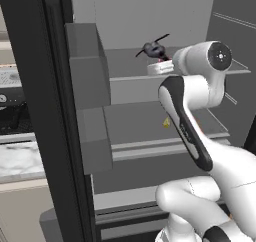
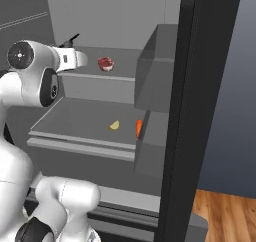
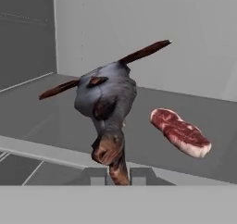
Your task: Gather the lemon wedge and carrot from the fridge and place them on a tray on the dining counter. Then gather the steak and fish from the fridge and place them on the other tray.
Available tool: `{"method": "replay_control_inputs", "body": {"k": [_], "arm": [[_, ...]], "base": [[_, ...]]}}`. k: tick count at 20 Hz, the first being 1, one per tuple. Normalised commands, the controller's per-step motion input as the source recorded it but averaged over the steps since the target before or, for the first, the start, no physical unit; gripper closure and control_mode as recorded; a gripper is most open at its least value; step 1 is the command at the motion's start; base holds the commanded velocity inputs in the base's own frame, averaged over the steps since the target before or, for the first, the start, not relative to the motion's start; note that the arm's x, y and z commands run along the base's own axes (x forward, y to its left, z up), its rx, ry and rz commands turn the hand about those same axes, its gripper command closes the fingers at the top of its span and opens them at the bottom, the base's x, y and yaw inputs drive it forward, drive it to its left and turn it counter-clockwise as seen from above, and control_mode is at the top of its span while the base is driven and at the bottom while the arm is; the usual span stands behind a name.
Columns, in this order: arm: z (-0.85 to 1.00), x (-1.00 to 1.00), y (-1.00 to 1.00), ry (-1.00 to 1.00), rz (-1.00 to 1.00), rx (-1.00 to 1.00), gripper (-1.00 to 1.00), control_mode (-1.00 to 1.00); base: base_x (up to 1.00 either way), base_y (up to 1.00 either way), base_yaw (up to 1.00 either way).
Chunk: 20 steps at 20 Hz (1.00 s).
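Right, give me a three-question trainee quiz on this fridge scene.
1. True or false: the gripper is shut on the fish.
2. What lies beside the fish on the upper shelf? A) steak B) carrot C) lemon wedge
3. Which two items sit on the lower shelf?

Key: 1 true. 2 A, the steak. 3 the lemon wedge and the carrot.

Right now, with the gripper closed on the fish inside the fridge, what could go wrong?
The gripper pinches only the thin lower end of the fish, so the bulky body above may swing or slip out when it lifts. The steak lies close beside it on the same shelf, so a swing could push it. The lemon wedge and carrot remain on the lower shelf.
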Motion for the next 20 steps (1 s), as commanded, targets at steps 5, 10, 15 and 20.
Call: {"method": "replay_control_inputs", "body": {"k": [5,10,15,20], "arm": [[0.47,-1.0,0.0,0.04,0.02,-0.1,1.0,-1.0],[0.1,-1.0,0.0,0.07,0.0,-0.02,1.0,-1.0],[0.01,-0.99,-0.03,0.07,-0.07,-0.01,1.0,-1.0],[0.0,-0.21,-0.01,0.0,-0.15,0.0,1.0,-1.0]], "base": [[0.0,0.0,0.0],[0.0,0.0,0.0],[0.0,0.0,0.0],[0.0,0.0,0.0]]}}
